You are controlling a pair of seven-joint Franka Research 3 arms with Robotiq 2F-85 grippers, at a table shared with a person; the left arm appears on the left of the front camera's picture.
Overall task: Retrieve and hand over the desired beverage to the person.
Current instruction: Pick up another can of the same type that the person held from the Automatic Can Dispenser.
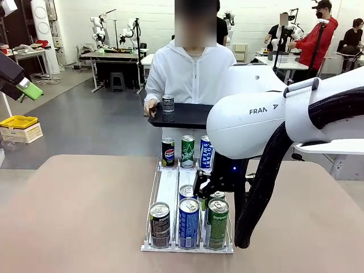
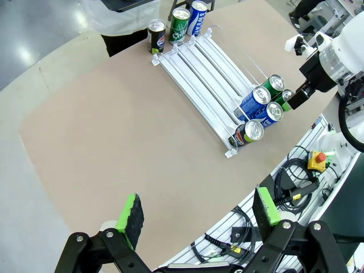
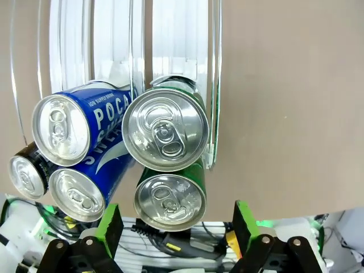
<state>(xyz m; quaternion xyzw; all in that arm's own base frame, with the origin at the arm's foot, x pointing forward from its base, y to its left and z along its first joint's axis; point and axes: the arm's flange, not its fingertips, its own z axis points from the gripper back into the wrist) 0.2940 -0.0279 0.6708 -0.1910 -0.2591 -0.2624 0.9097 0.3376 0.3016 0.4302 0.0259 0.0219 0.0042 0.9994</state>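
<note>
Green pads of the right gripper spread wide above the near green can in the rack's right lane, probably lining up a grasp. Left gripper likewise spread, parked aside. Person holds a tray, ready to receive.

White arm, black ribbed hose, green-padded black pincer

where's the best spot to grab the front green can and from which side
Take the front green can by its upper wall, under the rim, coming straight down. It stands upright at the near end of the rack, with a blue can close beside it and a second green can behind, so the top looks the freest way in. The right gripper hangs open above it.
</note>
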